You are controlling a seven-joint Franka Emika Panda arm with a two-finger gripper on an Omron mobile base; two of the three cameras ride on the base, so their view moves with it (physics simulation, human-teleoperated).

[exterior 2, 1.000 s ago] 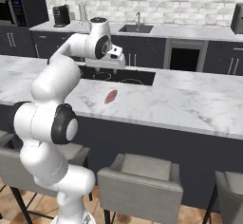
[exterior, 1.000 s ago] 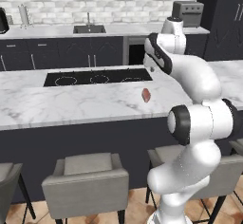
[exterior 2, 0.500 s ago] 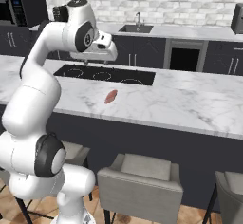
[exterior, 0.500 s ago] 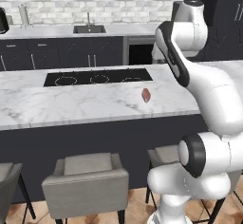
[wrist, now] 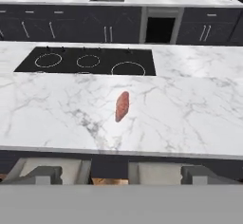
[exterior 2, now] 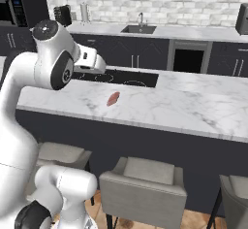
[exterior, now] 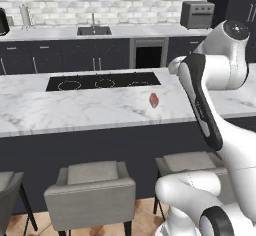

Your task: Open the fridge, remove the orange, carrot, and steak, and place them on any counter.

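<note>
The steak point(wrist: 122, 106) is lying flat on the white marble counter point(wrist: 199, 118), on the stool side of the black cooktop point(wrist: 85, 61) and near that cooktop's right-hand end; in the left base view the steak point(exterior: 154, 100) is sitting just past the cooktop's point(exterior: 102, 81) near right corner, and in the right base view it point(exterior 2: 113, 98) is resting between the cooktop point(exterior 2: 123, 76) and the counter's front edge point(exterior 2: 145, 123). Nothing is touching it. The gripper point(wrist: 122, 174) is hanging above and on the stool side of the cooktop, looking down across the counter at the steak, with its two dark fingertips point(wrist: 45, 173) spread wide and nothing between them, so the hand is released and empty. Judging by this, the steak is already delivered and the drop-off step is finishing. No orange or carrot is lying on the part of the counter around the cooktop, so those two are most likely remaining to be fetched. The next move is probably calling for the arm to lift clear of the counter without brushing the steak, and for the base to turn away from the cooktop toward the fridge. The jaws are already standing wide enough for the next pick. The stools point(exterior: 92, 190) are sitting below the counter's front edge, so the base is needing room to swing.
</note>
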